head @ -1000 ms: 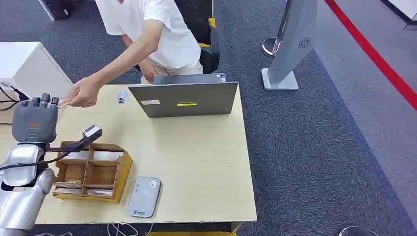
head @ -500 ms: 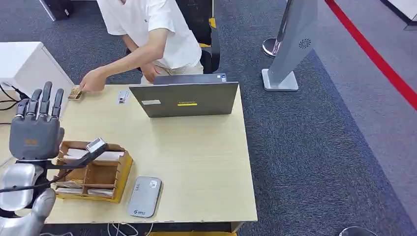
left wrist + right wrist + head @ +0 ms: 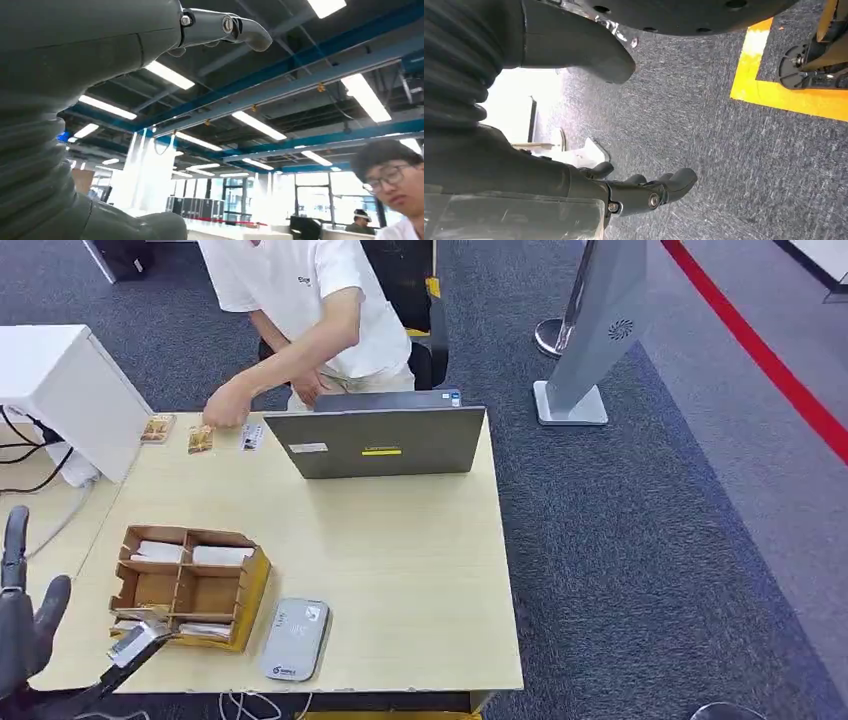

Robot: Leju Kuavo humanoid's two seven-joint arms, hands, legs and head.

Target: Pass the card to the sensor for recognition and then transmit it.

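Observation:
Two tan cards lie at the table's far left edge, one [image 3: 157, 427] near the corner and one [image 3: 200, 438] just beside a person's hand [image 3: 226, 408]. The grey sensor pad [image 3: 293, 640] sits at the near edge. My left hand [image 3: 25, 625] is at the near left corner, beside the table, fingers apart and holding nothing. In the left wrist view the left hand [image 3: 75, 75] points up at the ceiling with straight fingers [image 3: 235, 27]. My right hand [image 3: 524, 165] hangs over the carpet, its fingers [image 3: 654, 192] loosely bent and nothing in them.
A wooden compartment box [image 3: 250, 590] with white slips stands left of the sensor. A grey laptop [image 3: 375, 440] stands open at the far edge, a small white label [image 3: 251, 436] to its left. A white cabinet [image 3: 60, 380] adjoins the table's left. A person in white stands behind the table.
The person drew the card away from my left hand and set cards down at the far left. My left hand spread its fingers and moved to the near left corner.

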